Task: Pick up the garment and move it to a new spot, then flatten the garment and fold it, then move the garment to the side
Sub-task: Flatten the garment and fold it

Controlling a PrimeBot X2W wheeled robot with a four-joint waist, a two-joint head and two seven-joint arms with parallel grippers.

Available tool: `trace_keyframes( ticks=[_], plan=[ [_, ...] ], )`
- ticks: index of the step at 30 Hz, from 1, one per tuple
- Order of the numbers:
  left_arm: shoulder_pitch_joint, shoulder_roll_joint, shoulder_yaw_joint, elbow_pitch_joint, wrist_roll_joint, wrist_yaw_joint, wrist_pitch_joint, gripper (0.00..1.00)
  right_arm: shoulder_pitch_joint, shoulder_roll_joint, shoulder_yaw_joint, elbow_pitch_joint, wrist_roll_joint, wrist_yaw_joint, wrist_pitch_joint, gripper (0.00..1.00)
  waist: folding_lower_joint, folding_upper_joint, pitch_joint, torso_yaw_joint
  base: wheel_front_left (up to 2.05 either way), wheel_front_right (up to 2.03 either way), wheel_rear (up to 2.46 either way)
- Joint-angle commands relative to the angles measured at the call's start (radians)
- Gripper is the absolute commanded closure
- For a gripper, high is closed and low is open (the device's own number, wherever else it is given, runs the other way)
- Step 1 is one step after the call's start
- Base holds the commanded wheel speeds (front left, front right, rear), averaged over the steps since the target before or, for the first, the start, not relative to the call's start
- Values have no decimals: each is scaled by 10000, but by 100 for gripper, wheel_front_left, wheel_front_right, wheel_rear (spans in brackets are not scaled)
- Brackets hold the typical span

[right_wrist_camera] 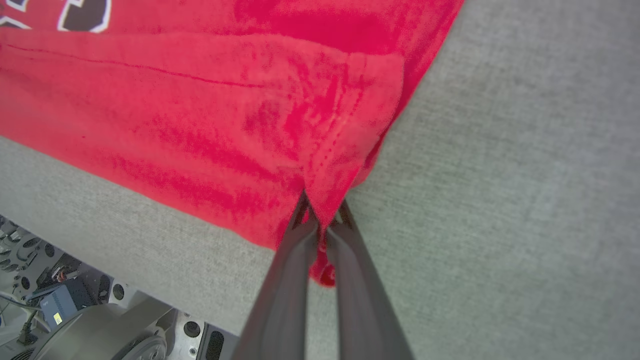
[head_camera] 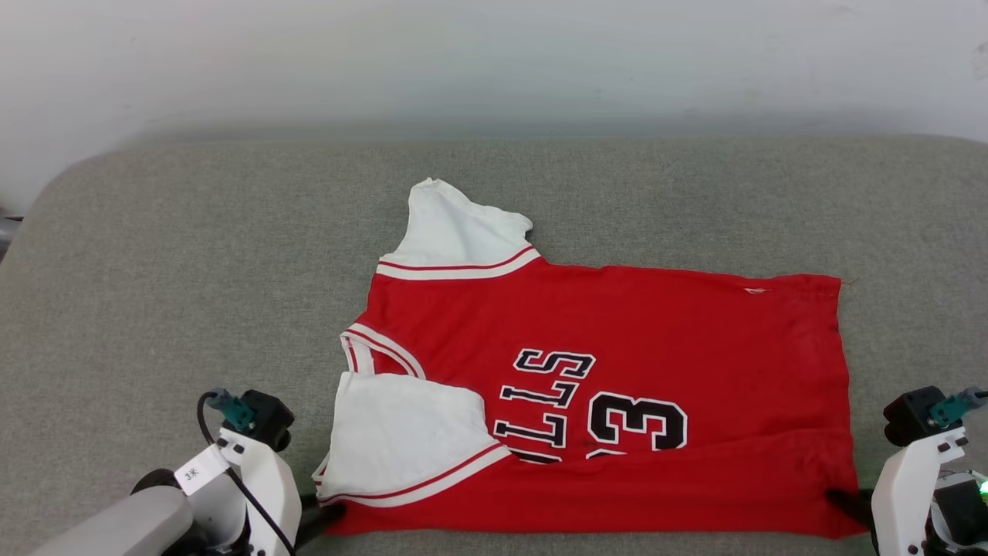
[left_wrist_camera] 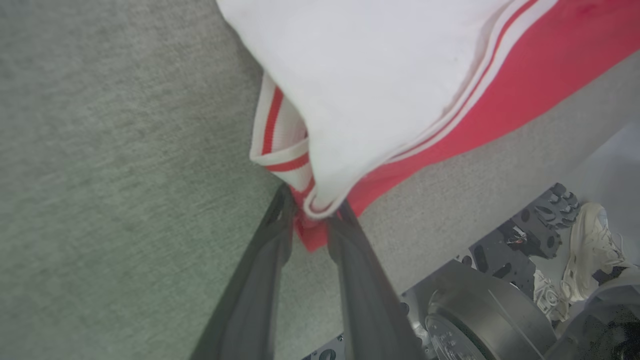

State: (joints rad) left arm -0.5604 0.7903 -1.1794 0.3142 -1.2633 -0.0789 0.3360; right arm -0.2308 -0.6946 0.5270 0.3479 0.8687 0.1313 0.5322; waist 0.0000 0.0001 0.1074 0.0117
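Note:
The garment (head_camera: 617,332), a red shirt with white sleeves and black lettering, lies spread on the grey padded table (head_camera: 193,270), collar to the left, its near edge folded up over the front. My left gripper (head_camera: 318,511) is at the near left corner. In the left wrist view its fingers (left_wrist_camera: 270,250) stand slightly parted, open, with the garment (left_wrist_camera: 400,75) corner and striped trim between them at the left gripper (left_wrist_camera: 314,212). My right gripper (head_camera: 843,498) is at the near right corner. It is the right gripper (right_wrist_camera: 322,220) shut on the garment (right_wrist_camera: 200,125) hem.
The table's front edge runs just below both grippers. Beyond it the wrist views show the robot's base and wheel (left_wrist_camera: 480,320) and a person's pale shoe (left_wrist_camera: 590,250) on the floor. A pale wall (head_camera: 494,62) stands behind the table.

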Motion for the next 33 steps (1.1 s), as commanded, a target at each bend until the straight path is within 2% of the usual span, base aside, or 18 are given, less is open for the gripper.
trace_keyframes(
  ticks=[1, 8, 11, 15, 20, 26, 33],
  plan=[
    [-36, 88, 91, 51, 144, 5, -171, 0, -89, 39, -53, -38, -204, -10, -336, 0, 0, -1, -106, 13, 0, 0, 0],
    [-529, 495, 923, -400, 171, 157, -1288, 0, -185, 397, -1318, -209, -1047, -8, -2592, 0, 0, -1, -377, -88, 0, 0, 0],
    [-1028, 676, 1285, -547, 647, 373, -1973, 0, -288, 877, -2164, -282, -1721, -8, -3680, 0, 0, -1, -390, -178, 0, 0, 0],
    [-1703, 599, 1687, -530, 1252, 736, -2706, 0, -313, 1675, -3183, -654, -2747, -10, -4828, 0, 0, -1, -243, -368, 0, 0, 0],
    [-2533, 325, 2000, -378, 1629, 969, -3038, 0, -118, 2518, -3914, -1366, -3668, -10, -5467, 0, 0, -1, 129, -579, 0, 0, 0],
    [-4149, -213, 2153, 334, 2066, 799, -2586, 0, 139, 3506, -4432, -2819, -4716, -10, -5783, 0, 0, -1, 1102, -979, 0, 0, 0],
    [-6208, -820, 2009, 1777, 2009, 250, -724, 0, 189, 4061, -4568, -4056, -5523, -10, -5739, 0, 0, -1, 2415, -1485, 0, 0, 0]
  ],
)
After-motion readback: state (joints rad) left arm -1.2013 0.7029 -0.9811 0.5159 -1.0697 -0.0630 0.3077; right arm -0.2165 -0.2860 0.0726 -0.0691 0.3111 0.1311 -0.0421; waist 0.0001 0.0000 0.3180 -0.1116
